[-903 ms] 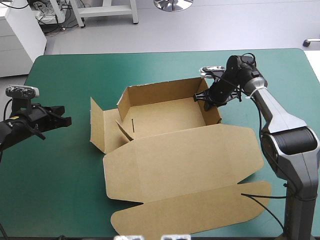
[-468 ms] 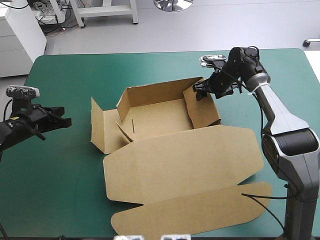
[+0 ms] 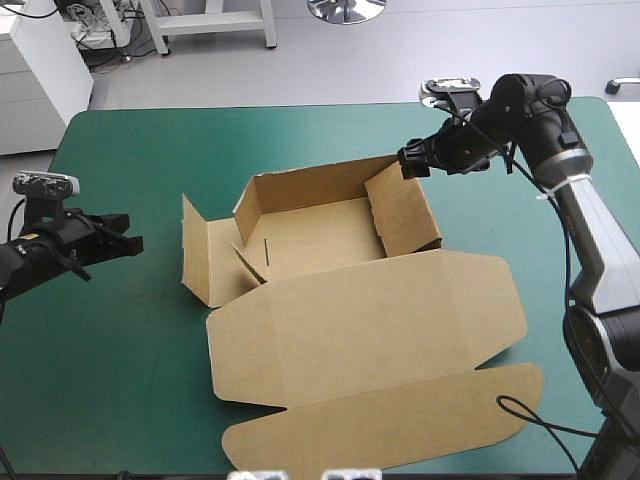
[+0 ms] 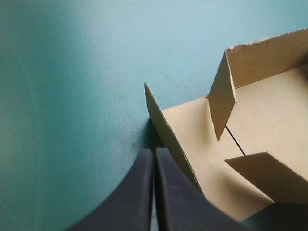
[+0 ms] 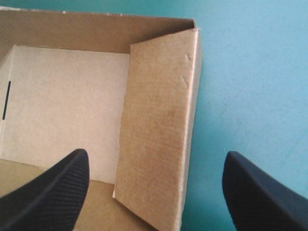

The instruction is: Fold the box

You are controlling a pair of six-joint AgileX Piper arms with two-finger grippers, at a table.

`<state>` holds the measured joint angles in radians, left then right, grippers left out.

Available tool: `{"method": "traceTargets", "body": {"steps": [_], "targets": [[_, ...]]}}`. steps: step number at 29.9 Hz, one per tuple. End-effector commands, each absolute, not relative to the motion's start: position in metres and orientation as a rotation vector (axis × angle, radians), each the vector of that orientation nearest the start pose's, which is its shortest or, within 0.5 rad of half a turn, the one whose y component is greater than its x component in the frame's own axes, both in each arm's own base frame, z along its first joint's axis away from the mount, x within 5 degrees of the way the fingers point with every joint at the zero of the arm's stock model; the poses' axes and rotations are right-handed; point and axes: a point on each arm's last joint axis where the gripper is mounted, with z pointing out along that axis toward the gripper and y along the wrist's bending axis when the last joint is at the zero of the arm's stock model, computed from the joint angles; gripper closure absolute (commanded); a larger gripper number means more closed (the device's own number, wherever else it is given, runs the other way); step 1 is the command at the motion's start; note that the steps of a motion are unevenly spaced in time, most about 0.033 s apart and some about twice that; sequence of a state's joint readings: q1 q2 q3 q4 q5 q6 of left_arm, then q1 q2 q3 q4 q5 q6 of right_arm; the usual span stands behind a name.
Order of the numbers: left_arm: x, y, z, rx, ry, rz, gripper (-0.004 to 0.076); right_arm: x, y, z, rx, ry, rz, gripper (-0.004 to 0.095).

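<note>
Box (image 3: 320, 240) sits mid-table roughly half formed, I judge: far wall (image 3: 320, 182) and right wall (image 3: 400, 215) up, left flaps (image 3: 195, 250) loose, lid (image 3: 370, 325) flat on the near side, my right gripper (image 3: 408, 160) wide open and empty over its far right corner, my left gripper (image 3: 133, 242) pinched closed on nothing well left of it.

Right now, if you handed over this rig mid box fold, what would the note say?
Left claw: shut, empty, over the table left of the box, tips toward its left flap.
Right claw: open, empty, above the box's far right corner.
Box: mid-table, lid flat toward the near edge.
Done: back wall up; right wall up with its flap turned inward, seemingly not fully seated.
Left: the left flap stands loose beside an inner tab; it probably needs folding over and tucking, then seat the right side.
</note>
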<state>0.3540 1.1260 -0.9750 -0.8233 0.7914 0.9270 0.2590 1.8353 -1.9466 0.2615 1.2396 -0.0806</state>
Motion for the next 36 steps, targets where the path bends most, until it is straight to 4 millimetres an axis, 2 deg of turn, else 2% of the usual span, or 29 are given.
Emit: {"method": "traceTargets", "body": {"steps": [1,6,16,21,24,27,30,32,36], "targets": [[0.227,0.030,0.370,0.197,2.053,-0.267,0.0727,0.350,0.118,0.396,-0.431,2.570,0.420,0.0193],[0.227,0.030,0.370,0.194,2.050,-0.272,0.0727,0.345,0.129,0.366,-0.494,2.670,0.365,0.0193],[0.227,0.030,0.370,0.193,2.052,-0.277,0.0727,0.375,0.138,0.307,-0.519,2.821,0.297,0.0193],[0.227,0.030,0.369,0.193,2.053,-0.274,0.0727,0.382,0.139,0.292,-0.526,2.856,0.271,0.0224],[0.227,0.030,0.369,0.190,2.051,-0.270,0.0727,0.384,0.139,0.297,-0.525,2.836,0.273,0.0323],[0.227,0.030,0.369,0.189,2.052,-0.271,0.0727,0.386,0.140,0.307,-0.522,2.801,0.277,0.0485],[0.227,0.030,0.368,0.196,2.058,-0.264,0.0727,0.387,0.141,0.311,-0.541,2.782,0.288,0.0693],[0.227,0.031,0.368,0.198,2.060,-0.260,0.0727,0.386,0.143,0.311,-0.580,2.771,0.313,0.0902],[0.226,0.031,0.367,0.209,2.070,-0.256,0.0727,0.385,0.146,0.312,-0.619,2.756,0.367,0.0927]]}}
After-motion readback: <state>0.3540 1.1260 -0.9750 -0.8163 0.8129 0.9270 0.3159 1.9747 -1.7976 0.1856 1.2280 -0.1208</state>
